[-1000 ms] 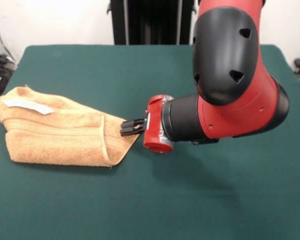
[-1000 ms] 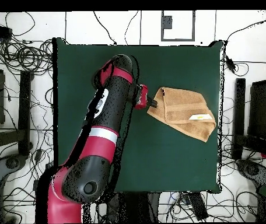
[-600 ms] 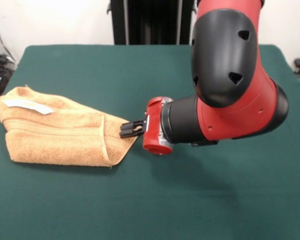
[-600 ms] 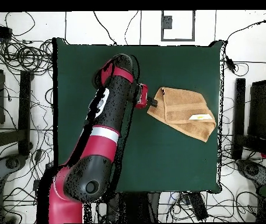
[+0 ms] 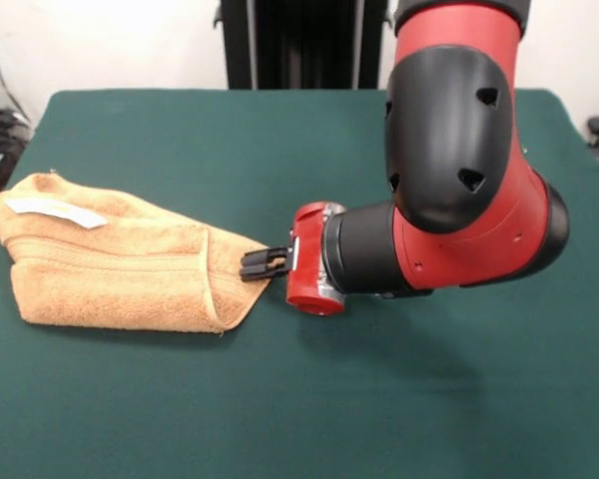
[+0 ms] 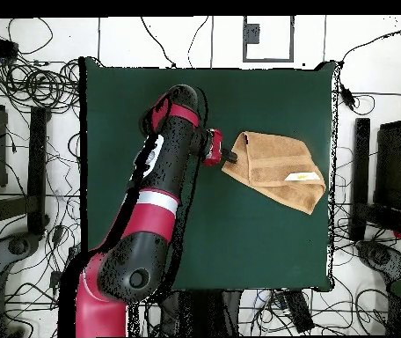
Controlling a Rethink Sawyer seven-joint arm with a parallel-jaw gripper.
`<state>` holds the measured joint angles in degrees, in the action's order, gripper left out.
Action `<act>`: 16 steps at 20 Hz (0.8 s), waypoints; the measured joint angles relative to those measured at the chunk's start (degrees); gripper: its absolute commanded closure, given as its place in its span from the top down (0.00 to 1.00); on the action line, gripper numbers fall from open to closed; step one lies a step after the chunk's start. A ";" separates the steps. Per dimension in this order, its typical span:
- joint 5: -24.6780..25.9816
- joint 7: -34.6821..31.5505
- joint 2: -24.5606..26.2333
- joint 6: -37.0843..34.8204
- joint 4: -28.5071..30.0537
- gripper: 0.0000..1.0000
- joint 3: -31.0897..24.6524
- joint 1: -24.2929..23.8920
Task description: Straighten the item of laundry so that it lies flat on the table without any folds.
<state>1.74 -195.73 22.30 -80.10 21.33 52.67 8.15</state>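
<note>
The item of laundry (image 5: 120, 267) is an orange-tan towel, folded over on itself, lying at the left edge of the green table (image 5: 180, 140) with a white tag (image 5: 55, 210) on top. Its pointed right corner reaches toward the table's middle. My gripper (image 5: 264, 263) slants down toward the table at that corner, its black fingers (image 5: 255, 269) drawn close together on the corner's tip. In the overhead view the towel (image 6: 274, 167) sits at the table's right, with the gripper (image 6: 230, 157) at its left tip.
The bulky red and black arm (image 5: 449, 200) hangs over the right half of the table. In the overhead view, cables and equipment (image 6: 28, 88) lie on the floor around the table (image 6: 266, 97).
The gripper has sunk slightly toward the table at the towel's corner, and its fingers are still close together. The towel has not moved.
</note>
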 measured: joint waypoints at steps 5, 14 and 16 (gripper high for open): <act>0.01 0.00 0.36 -1.61 -0.12 0.00 1.09 -0.01; 0.00 0.00 0.31 -3.37 -0.13 0.00 2.64 -0.01; 0.00 0.00 0.31 -3.37 -0.13 0.00 2.64 -0.01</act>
<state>1.74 -195.73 22.61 -83.47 21.20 55.31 8.13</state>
